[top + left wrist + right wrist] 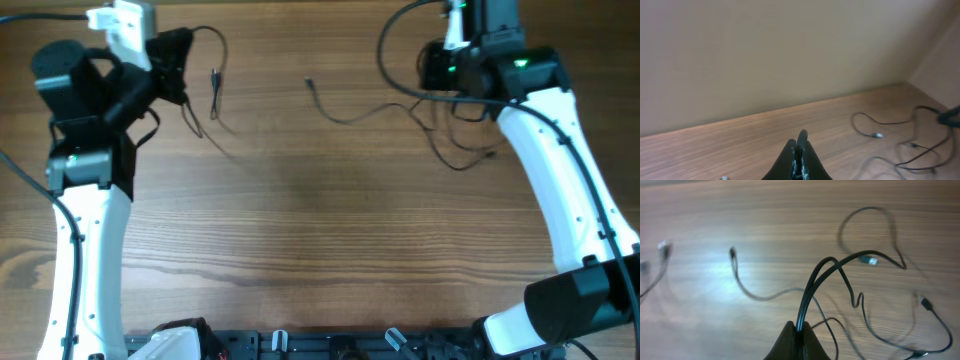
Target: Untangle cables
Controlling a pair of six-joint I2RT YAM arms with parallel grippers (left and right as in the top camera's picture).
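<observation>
Here are the cables (pixel 350 118), thin black cords that look split into two groups at the far side of the wooden table (pixel 300 230). One cord runs from a small plug (pixel 310 83) near the middle in a long wavy line to the right, where it joins a loose snarl of loops (pixel 462 158) under the right arm. Well apart on the left, another cord arches out of the left arm's black gripper, and its plug (pixel 215 76) dangles. From the right wrist we see the right gripper (pixel 799 329) with its fingers pressed together on two black strands. They rise from the pinch side by side and curve off to the right, above a pale-tipped plug (pixel 870 259) and more crossing loops lying on the wood. The left gripper (pixel 800 146) also has its fingers closed tight. Its own camera shows no cord clearly between them, only table and the plain wall (pixel 765 50) beyond, but from overhead the cord comes straight out of that gripper, so we take it to be pinched there. We judge this to be the pull-apart step, about halfway through, since the left cord looks free while the right-hand loops cross one another. The next move calls for opening the right gripper and letting its strands drop so that the loops slide open rather than cinch into a knot.
</observation>
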